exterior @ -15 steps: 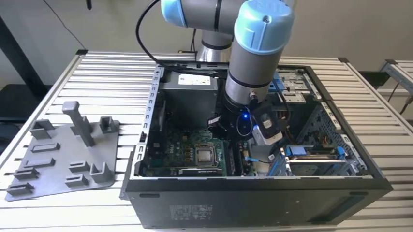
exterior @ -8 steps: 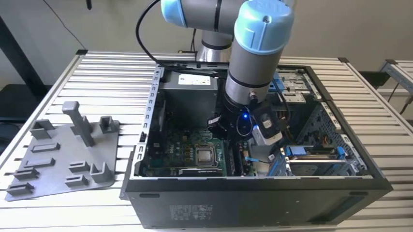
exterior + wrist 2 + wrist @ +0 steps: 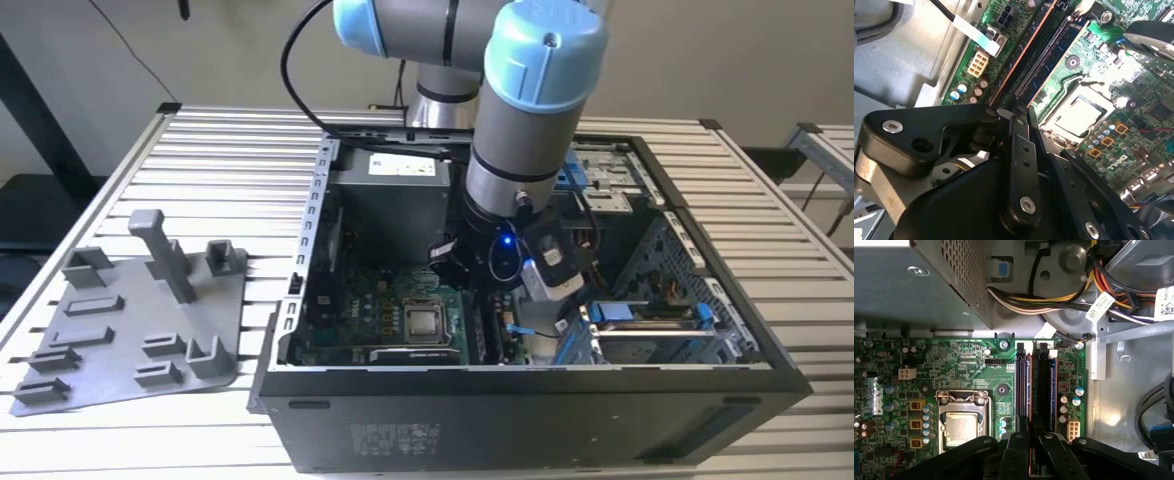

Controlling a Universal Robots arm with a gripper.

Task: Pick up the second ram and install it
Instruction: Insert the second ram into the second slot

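The second ram (image 3: 1042, 390) is sitting in a memory slot on the motherboard (image 3: 969, 370), beside another slot (image 3: 1022, 390) and near the processor socket (image 3: 961, 427). The gripper (image 3: 1035, 437) is reaching down into the open computer case (image 3: 320, 330), its fingers (image 3: 1053, 450) nearly closed around the stick's near end. A grey tray (image 3: 120, 320) is lying on the table (image 3: 214, 150) at the exterior view's left.

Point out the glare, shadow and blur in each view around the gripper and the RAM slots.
Exterior view: even daylight, a blue light glowing on the wrist above the gripper, the case interior shadowed. Second wrist view: the motherboard is washed out by glare around the processor socket, the near gripper links dark and soft. First wrist view: a bright patch on the case floor, the RAM slots sharp.
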